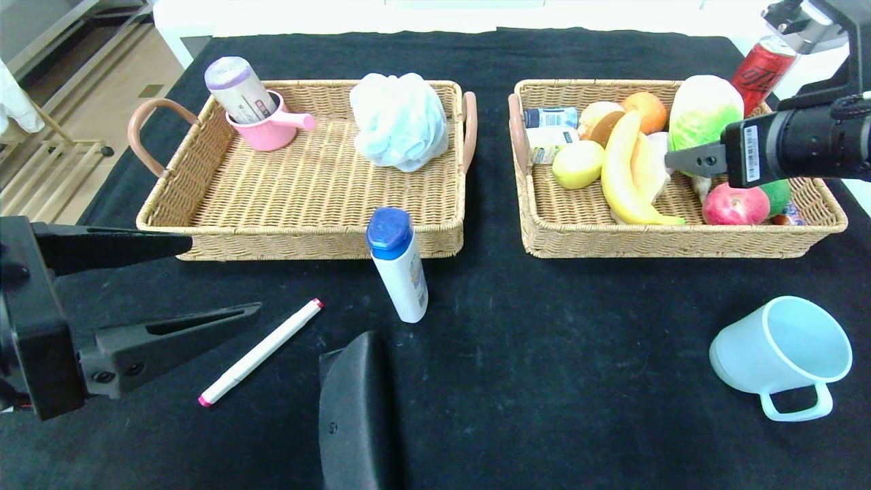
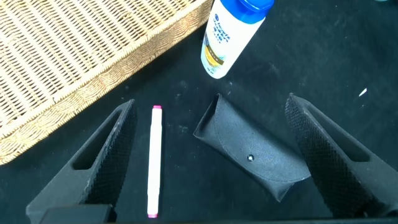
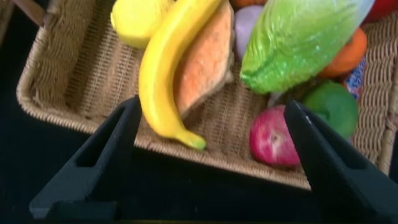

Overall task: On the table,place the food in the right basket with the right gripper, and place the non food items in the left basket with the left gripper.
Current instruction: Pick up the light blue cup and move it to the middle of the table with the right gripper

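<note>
Wicker on both sides, and the right basket (image 1: 680,238) looks finished to me: banana (image 1: 622,177), lemon (image 1: 577,165), orange (image 1: 645,111), cabbage (image 1: 704,109), a red apple (image 1: 731,205), something green beside it, and a couple of small packets at the far left end all lie inside. A red can (image 1: 762,71) stands at its far right corner; whether it is in or just behind the rim I cannot tell. The right gripper (image 3: 214,158) hangs above that basket's near edge with its jaws spread wide and nothing between them. No food is left on the black table (image 1: 544,381) that I can see.

The left basket (image 1: 299,238) is only part filled: a pink cup (image 1: 269,128) with a tube (image 1: 238,88) standing in it, and a pale bath sponge (image 1: 400,121).

Still out on the table are four non-food things: a marker (image 1: 260,352), a bottle (image 1: 400,269) with a blue cap just in front of the left basket, a black case (image 2: 252,155) near the front edge, and a light blue cup (image 1: 782,357) standing upright well over to the right. The left gripper (image 2: 214,155) hovers low over the marker and case, jaws wide apart, gripping nothing. So the remaining work is all the left arm's, I'd judge, and the far cup will be its longest reach.
</note>
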`<state>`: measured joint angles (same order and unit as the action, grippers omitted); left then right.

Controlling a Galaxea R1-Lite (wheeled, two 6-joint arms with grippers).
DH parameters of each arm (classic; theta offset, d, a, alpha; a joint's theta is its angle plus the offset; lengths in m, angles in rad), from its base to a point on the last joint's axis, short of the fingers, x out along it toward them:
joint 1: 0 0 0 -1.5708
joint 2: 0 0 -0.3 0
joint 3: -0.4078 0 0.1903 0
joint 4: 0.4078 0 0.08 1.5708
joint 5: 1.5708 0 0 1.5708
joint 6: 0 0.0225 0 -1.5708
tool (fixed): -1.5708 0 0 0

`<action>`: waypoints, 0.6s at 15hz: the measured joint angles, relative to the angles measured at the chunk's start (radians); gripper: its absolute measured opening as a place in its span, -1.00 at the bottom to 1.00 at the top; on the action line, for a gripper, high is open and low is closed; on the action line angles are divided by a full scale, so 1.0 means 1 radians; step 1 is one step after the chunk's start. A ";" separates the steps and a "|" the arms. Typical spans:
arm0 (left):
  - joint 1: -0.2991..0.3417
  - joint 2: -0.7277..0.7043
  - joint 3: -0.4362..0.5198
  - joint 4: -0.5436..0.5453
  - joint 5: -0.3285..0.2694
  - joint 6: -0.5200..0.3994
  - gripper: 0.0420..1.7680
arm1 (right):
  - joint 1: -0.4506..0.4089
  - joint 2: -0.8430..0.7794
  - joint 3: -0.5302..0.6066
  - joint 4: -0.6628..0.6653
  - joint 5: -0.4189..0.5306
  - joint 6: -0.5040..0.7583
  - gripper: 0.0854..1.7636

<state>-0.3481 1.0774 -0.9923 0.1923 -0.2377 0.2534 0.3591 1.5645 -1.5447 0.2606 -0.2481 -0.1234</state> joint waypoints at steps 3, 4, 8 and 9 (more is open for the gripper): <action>0.000 0.000 0.000 0.000 0.000 0.000 0.94 | -0.018 -0.058 0.000 0.114 -0.001 0.006 0.91; 0.000 0.000 0.000 0.000 0.000 0.000 0.94 | -0.024 -0.076 0.000 0.155 -0.001 0.007 0.91; 0.000 -0.001 0.000 0.000 0.000 0.000 0.94 | -0.032 -0.141 0.000 0.315 -0.002 0.073 0.92; 0.000 -0.001 0.000 0.001 0.000 0.000 0.94 | -0.033 -0.154 0.000 0.349 -0.002 0.094 0.92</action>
<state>-0.3483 1.0762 -0.9923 0.1932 -0.2381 0.2530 0.3262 1.4104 -1.5443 0.6100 -0.2504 -0.0294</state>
